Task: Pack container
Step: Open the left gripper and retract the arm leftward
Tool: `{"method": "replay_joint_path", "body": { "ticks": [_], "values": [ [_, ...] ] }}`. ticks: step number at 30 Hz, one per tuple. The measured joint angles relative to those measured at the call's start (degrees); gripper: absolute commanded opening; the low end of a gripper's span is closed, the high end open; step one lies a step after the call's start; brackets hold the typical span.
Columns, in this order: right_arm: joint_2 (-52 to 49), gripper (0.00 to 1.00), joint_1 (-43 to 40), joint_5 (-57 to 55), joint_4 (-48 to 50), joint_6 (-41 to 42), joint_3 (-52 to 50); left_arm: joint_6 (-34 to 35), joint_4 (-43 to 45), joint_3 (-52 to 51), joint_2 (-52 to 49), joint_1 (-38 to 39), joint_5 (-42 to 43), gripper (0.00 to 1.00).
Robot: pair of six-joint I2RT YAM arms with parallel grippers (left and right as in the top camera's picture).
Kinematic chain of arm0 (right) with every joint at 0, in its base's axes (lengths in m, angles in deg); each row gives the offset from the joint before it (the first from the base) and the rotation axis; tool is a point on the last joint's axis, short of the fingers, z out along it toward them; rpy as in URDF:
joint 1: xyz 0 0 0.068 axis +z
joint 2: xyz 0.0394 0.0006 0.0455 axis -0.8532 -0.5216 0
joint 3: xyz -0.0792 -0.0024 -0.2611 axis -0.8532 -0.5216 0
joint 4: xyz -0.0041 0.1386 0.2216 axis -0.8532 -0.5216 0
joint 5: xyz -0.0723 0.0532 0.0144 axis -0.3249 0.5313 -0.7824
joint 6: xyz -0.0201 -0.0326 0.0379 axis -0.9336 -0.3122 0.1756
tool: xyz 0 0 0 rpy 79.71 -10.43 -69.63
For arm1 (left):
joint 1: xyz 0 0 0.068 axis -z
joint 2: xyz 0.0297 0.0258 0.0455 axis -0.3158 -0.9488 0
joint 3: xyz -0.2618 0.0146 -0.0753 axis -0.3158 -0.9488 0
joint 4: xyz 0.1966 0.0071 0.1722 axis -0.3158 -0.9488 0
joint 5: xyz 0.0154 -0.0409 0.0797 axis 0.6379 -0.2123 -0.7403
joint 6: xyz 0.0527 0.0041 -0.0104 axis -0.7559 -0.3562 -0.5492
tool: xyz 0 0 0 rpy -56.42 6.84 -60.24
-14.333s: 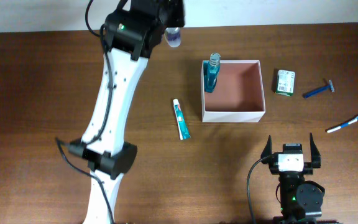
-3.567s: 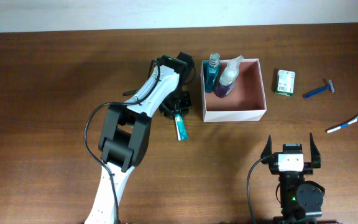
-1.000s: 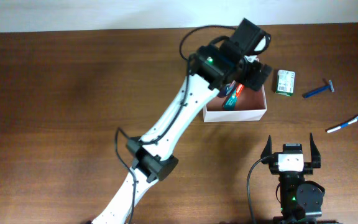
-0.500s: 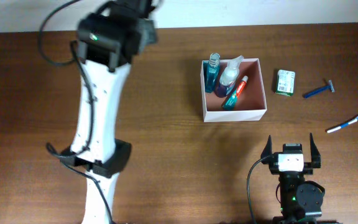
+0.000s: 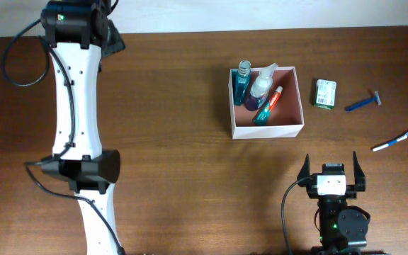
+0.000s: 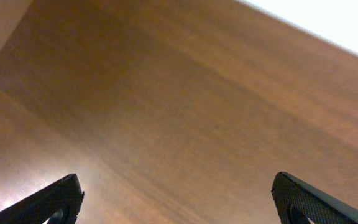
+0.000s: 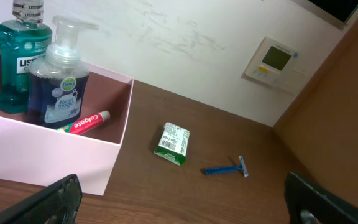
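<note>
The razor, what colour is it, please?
The razor is blue, clearest in the right wrist view.

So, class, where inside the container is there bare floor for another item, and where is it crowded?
Free: the right side of the container, between the toothpaste and the right wall. Crowded: the far-left corner, where mouthwash, pump bottle and toothpaste cluster.

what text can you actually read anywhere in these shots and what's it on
"LISTE", cut off: label of the teal mouthwash bottle.
"Colgate": red toothpaste tube.
"Dettol", faint: pump bottle.
Too small to read: green-and-white carton, wall panel.
</note>
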Motion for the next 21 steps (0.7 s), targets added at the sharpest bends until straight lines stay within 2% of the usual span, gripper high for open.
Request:
{"method": "replay_joint_path", "body": {
  "ticks": [7, 21],
  "values": [
    [0.00, 0.99, 0.00, 0.00, 0.00, -0.02, 0.00, 0.55, -0.11, -6.51, -0.02, -0.22, 0.24, 0.99],
    [0.00, 0.99, 0.00, 2.51, -0.28, 0.35, 0.00, 0.57, 5.99, -7.26, -0.02, -0.24, 0.11, 0.99]
  ]
}}
